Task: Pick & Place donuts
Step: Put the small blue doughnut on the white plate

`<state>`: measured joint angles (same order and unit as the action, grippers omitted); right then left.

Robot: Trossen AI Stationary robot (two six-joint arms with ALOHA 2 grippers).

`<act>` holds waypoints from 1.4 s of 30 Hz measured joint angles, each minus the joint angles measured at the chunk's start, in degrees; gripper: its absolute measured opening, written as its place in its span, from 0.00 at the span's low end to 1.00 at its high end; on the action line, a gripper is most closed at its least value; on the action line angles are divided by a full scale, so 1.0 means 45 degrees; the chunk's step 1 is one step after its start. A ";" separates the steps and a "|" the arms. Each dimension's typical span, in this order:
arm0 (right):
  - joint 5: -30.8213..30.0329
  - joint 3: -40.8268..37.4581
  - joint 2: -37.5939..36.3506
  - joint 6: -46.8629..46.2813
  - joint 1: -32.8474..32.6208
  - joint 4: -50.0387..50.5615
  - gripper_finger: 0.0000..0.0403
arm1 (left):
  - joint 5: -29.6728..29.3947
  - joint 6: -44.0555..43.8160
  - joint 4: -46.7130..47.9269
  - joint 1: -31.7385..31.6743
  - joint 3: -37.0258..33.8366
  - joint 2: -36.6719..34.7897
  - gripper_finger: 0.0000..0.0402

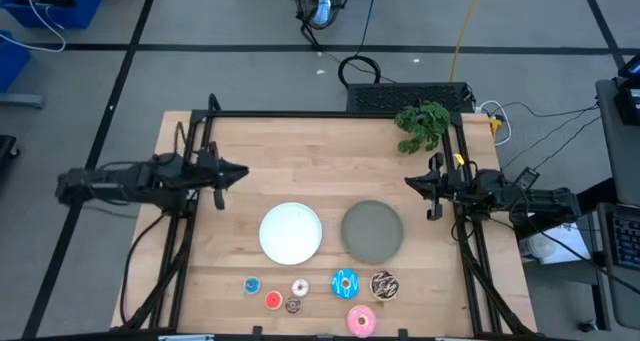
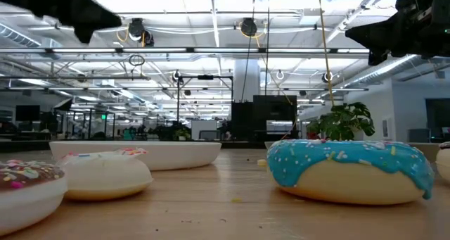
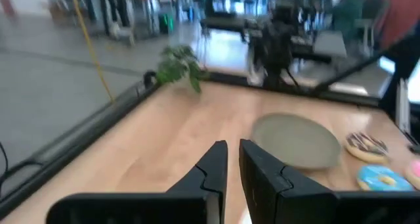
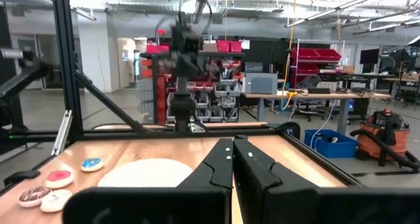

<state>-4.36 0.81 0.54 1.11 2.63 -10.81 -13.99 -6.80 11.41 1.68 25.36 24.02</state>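
Two plates, white plate and grey plate, lie bare; seven donuts lie flat nearby. Left gripper nearly closed, right gripper shut, both hold nothing.

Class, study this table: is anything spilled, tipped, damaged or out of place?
Nothing stands out. The seven donuts lie flat near the front edge, the white plate and grey plate are empty, and both grippers, left and right, hang empty.
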 joint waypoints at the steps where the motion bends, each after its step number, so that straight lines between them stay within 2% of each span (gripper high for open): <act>1: 0.0002 -0.0002 0.0000 0.0002 0.0000 0.0000 0.00 | -0.0479 -0.0165 0.0510 0.0522 0.0678 0.0704 0.11; 6: 0.0019 0.0002 0.0000 -0.0081 0.0000 -0.0015 0.00 | -0.2039 -0.1794 0.4634 0.2452 0.4126 0.4154 0.11; 9: 0.0019 0.0000 0.0000 -0.0148 0.0002 -0.0019 0.00 | -0.2107 -0.3276 0.7008 0.3298 0.5742 0.5960 0.11; 13: 0.0000 -0.0001 0.0000 -0.0032 0.0000 -0.0173 0.00 | -0.2052 -0.4266 0.8924 0.4631 0.7107 0.8114 0.11; 17: 0.0000 0.0001 0.0000 -0.0306 0.0002 -0.0388 0.00 | -0.1185 -0.5001 1.0086 0.5671 0.8122 0.9992 0.11; 21: 0.0000 0.0002 0.0000 -0.0654 0.0000 -0.0244 0.00 | 0.1002 -0.5069 1.0260 0.6375 0.8643 1.1517 0.11; 24: 0.0019 0.0002 0.0003 -0.1031 0.0000 -0.0074 0.00 | 0.1886 -0.5516 1.0313 0.6914 0.8753 1.2485 0.11; 29: 0.0019 0.0002 0.0002 -0.1205 0.0000 0.0235 0.00 | 0.2138 -0.6437 1.0296 0.7526 0.8753 1.3716 0.11; 36: 0.0000 0.0002 0.0004 -0.1061 0.0000 0.0262 0.00 | 0.2985 -0.7268 0.9120 0.8013 0.8758 1.4857 0.12; 39: -0.0005 0.0000 0.0005 -0.1056 0.0000 0.0262 0.00 | 0.2984 -0.7854 0.8411 0.8260 0.8758 1.5198 0.17; 42: -0.0005 0.0002 0.0005 -0.1056 0.0000 0.0262 0.00 | 0.3054 -0.8544 0.8127 0.8372 0.8758 1.5341 0.29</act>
<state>-4.38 0.82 0.56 -3.64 2.64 -9.63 -0.24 -45.25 47.98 39.35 64.77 93.06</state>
